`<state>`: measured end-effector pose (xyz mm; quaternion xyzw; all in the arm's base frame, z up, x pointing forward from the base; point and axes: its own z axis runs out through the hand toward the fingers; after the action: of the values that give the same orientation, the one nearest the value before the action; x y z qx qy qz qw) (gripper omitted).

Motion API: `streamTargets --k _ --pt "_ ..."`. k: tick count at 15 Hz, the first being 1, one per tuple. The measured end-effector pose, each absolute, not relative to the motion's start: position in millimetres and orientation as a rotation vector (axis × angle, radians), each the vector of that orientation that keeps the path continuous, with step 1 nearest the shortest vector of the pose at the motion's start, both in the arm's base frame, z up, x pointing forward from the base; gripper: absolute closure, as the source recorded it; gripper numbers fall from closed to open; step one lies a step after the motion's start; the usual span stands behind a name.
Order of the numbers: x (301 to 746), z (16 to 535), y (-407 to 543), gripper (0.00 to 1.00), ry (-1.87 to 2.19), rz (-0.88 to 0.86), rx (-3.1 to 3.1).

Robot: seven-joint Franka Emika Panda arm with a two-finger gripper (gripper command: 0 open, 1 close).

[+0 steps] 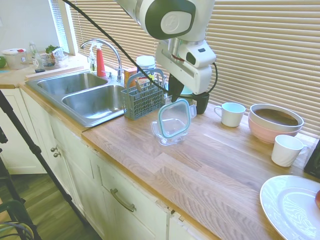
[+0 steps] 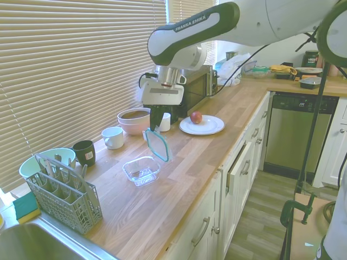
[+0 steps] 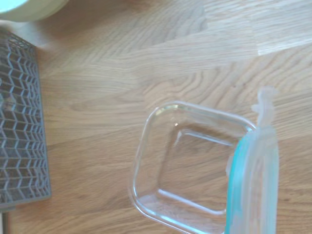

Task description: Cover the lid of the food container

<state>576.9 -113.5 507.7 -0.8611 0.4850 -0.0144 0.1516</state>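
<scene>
Because the lid [image 1: 174,118] must drop flat, we hold it tilted (fingers [image 1: 173,93] pinching its top edge) just above the food container [image 1: 169,135].

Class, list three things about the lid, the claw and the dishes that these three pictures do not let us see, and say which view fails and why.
- Claw fingers: both exterior views, dark and masked by the lid.
- Lid's far tabs: wrist view, cut off at the edge.
- Pink bowl contents: first exterior view, too shadowed to name.
- Container gap to lid: unclear in every view.
</scene>
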Motion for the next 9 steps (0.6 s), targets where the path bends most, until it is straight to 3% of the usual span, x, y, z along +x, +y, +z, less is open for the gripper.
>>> streamTargets --k 9 --pt "584.1 503.6 -81.1 1.00 1.462 0.004 -2.440"
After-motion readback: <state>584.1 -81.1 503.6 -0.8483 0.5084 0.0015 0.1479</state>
